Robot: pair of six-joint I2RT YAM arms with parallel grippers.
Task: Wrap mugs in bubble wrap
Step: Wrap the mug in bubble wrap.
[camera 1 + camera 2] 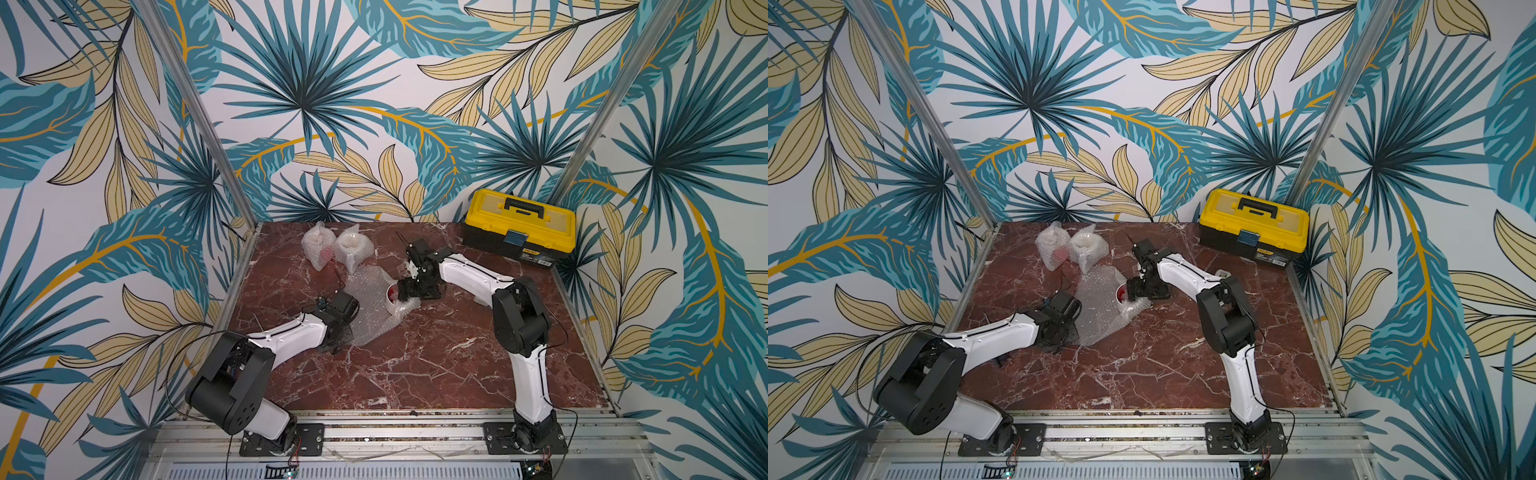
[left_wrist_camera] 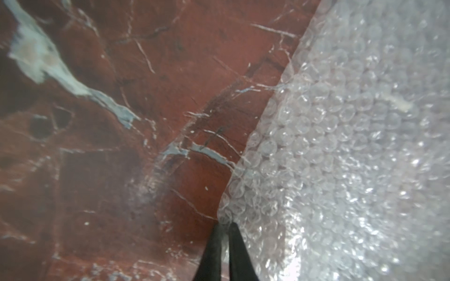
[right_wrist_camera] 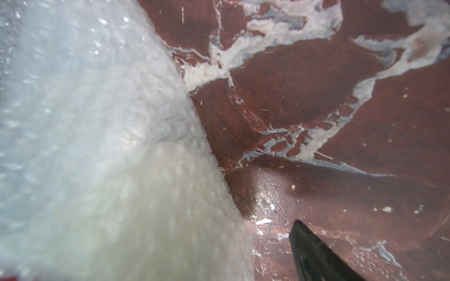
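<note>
On veined marble [image 1: 415, 365], left tool [image 2: 224, 225] pinches pebbly bubble wrap [image 2: 341, 146]; right tool [image 1: 400, 291] gapes beside round mug [image 1: 390, 306].

- Two lumpy bundles of clear bubble wrap [image 1: 318, 246] [image 1: 354, 246]
- One loose sheet of clear bubble wrap [image 1: 365, 320]
- One white ceramic mug with red inside [image 1: 390, 305]
- One yellow-and-black plastic toolbox [image 1: 519, 228]
- Two white-and-black robot arms [image 1: 291, 334] [image 1: 469, 274]
- One red-brown veined marble tabletop [image 1: 415, 365]

Bubble wrap [image 3: 92, 126] bulge on red marble table [image 3: 328, 102]; one dark fingertip [image 3: 314, 253] apart from it.
</note>
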